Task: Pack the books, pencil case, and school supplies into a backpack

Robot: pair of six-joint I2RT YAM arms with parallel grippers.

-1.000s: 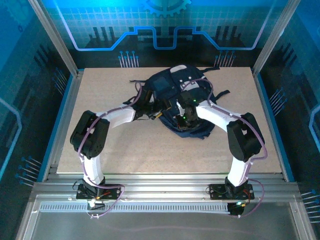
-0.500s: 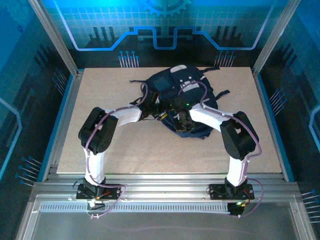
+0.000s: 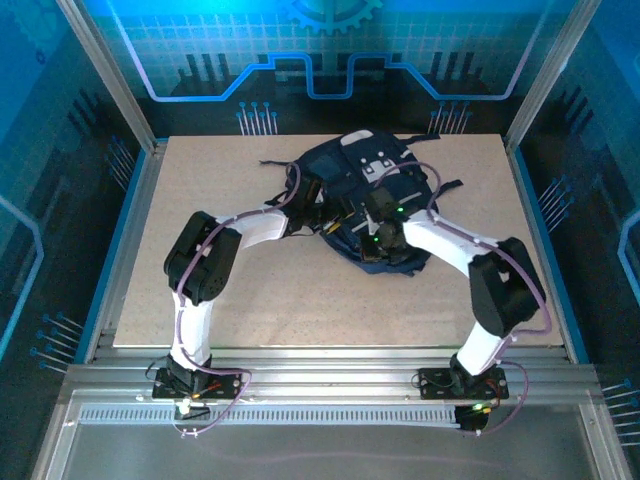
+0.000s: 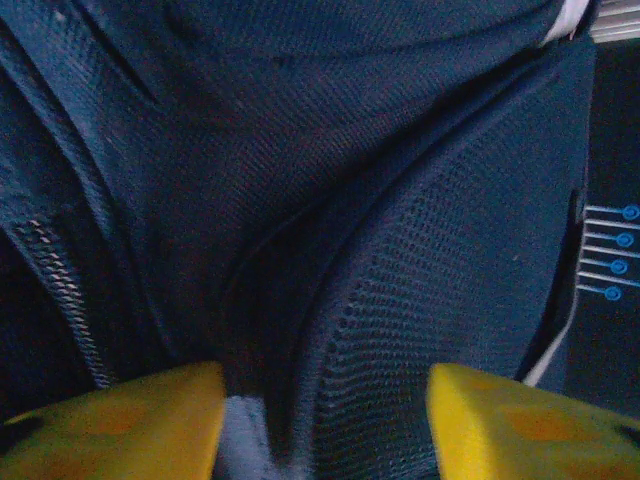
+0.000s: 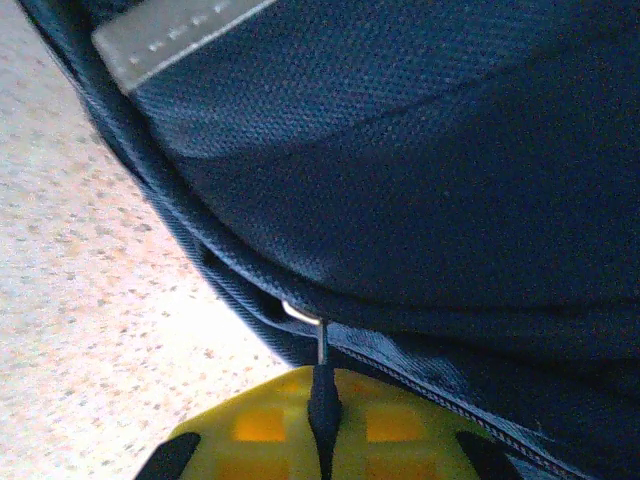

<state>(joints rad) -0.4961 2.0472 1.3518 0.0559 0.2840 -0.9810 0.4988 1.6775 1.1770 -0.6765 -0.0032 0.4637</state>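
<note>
Both arms are sitting differently from a second back: the right elbow is swinging out wider to the right, and the left arm is pushing in closer to the backpack [image 3: 335,165], which is lying toward the far middle of the table [image 3: 250,300].

So the right gripper [image 5: 320,425] is clenching the dark zipper pull [image 5: 320,385]. In its wrist view the pull is running straight down from the little metal slider loop [image 5: 298,312] into the pinched yellow tips, right at the bag's edge just above the tabletop.

Meanwhile the left gripper [image 4: 325,425] is working the bag's left side. Its yellow fingers [image 4: 130,420] are standing apart, with a fold of navy mesh fabric bulging up between them. Honestly can't tell whether it's actually biting that fabric or just straddling it.

Progress-wise, I'm reading this as the closing-up stage, with one claw bracing the bag while the other is getting set to drag the zipper along. I'm guessing the books, pencil case and school supplies are already riding inside, but these angles aren't confirming that. The zip run itself is looking like what's left.
</note>
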